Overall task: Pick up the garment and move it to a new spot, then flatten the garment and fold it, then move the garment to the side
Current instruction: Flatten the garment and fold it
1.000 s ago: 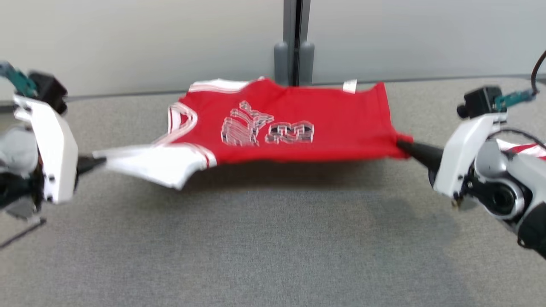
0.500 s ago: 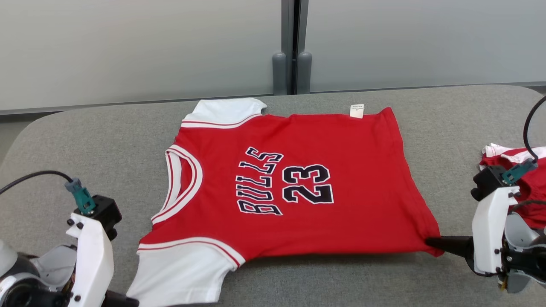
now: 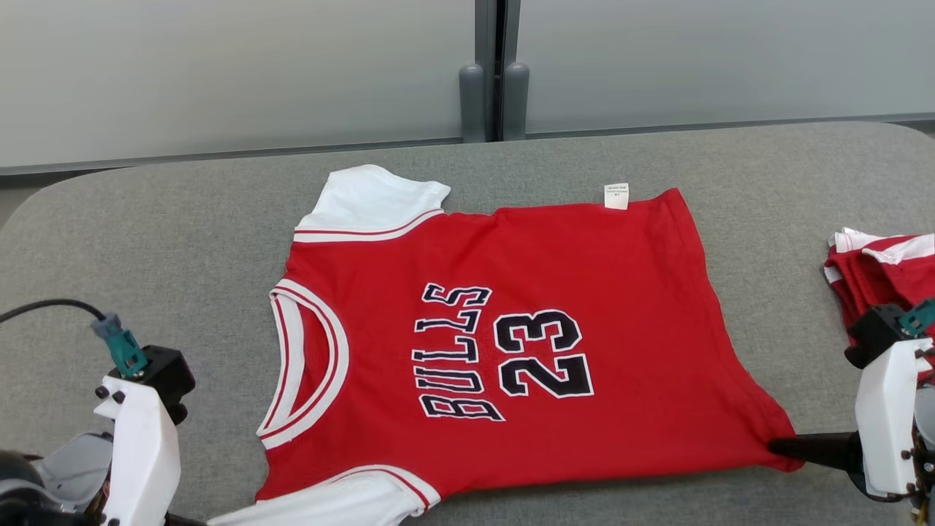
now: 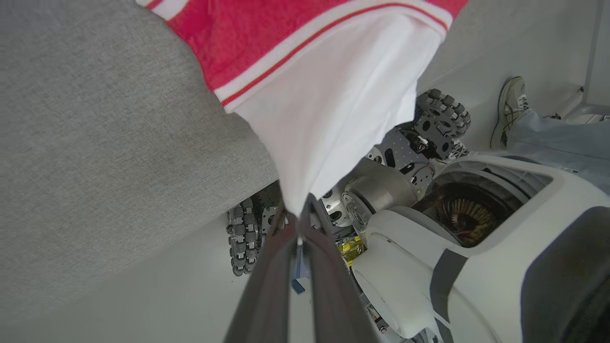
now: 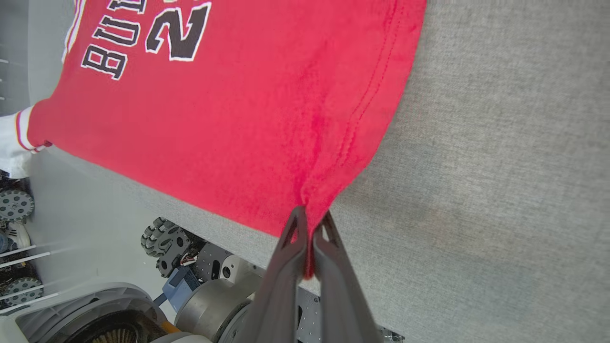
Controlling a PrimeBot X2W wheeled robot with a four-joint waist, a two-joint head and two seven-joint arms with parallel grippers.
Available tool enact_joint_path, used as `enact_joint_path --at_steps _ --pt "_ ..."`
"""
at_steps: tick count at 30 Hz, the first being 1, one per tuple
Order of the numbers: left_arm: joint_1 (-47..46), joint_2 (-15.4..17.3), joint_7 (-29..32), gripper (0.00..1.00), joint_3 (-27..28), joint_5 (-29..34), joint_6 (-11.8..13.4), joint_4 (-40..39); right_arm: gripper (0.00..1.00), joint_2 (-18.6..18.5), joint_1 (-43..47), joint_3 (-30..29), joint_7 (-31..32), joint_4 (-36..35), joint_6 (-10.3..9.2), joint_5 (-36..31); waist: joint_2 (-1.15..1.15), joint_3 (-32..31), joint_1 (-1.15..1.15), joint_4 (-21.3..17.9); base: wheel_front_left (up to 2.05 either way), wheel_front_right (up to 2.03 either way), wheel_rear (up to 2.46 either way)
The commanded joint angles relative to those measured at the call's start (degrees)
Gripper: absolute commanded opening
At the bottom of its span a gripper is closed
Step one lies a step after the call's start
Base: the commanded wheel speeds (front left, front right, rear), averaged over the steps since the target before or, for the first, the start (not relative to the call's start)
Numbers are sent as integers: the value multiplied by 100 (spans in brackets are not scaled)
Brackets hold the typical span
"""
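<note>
- Head view: a red shirt (image 3: 511, 343) printed "BULLS 23" is spread out over the grey padded table (image 3: 146, 234), with its collar toward the robot's left and its hem toward the right. A small white tag (image 3: 616, 196) sticks out at the far edge.
- The right gripper (image 3: 780, 446) comes in from the right, a little above the table, and is clamped on the near hem corner. A pile of red and white clothes (image 3: 873, 267) sits at the table's right end, apart from the shirt.
- The near white sleeve (image 3: 329, 505) runs off the bottom edge beside the left arm's white wrist (image 3: 139, 453).
- Left wrist view: the left gripper (image 4: 296, 227) has its two fingers pinched together on the tip of that white sleeve, which reaches out past the table's edge. Beyond it are the robot's wheels (image 4: 441, 114) and a person's shoe (image 4: 510, 107) on the pale floor (image 4: 143, 305).
- Right wrist view: the two dark fingers (image 5: 281, 271) are closed tight on the red hem corner, with the cloth bunched into a small fold between them. The shirt's near side is held up off the table; only the far part lies on it.
</note>
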Motion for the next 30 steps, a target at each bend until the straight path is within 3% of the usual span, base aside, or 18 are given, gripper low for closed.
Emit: enact_joint_path --at_steps 1,21,30 --pt "-111 -33 22 0 53 -28 25 61 0 -10 -90 -12 52 42 2 7 0 54 0 -19 0 0 0" --pt "-1626 -1414 823 0 175 623 -135 1722 0 853 -1031 -3 514 807 3 240 0 849 0 -367 0 0 0" --pt "-1999 -1672 961 0 60 1028 -293 2431 0 1103 -1259 -37 355 1276 2 367 0 1075 0 -507 0 0 0"
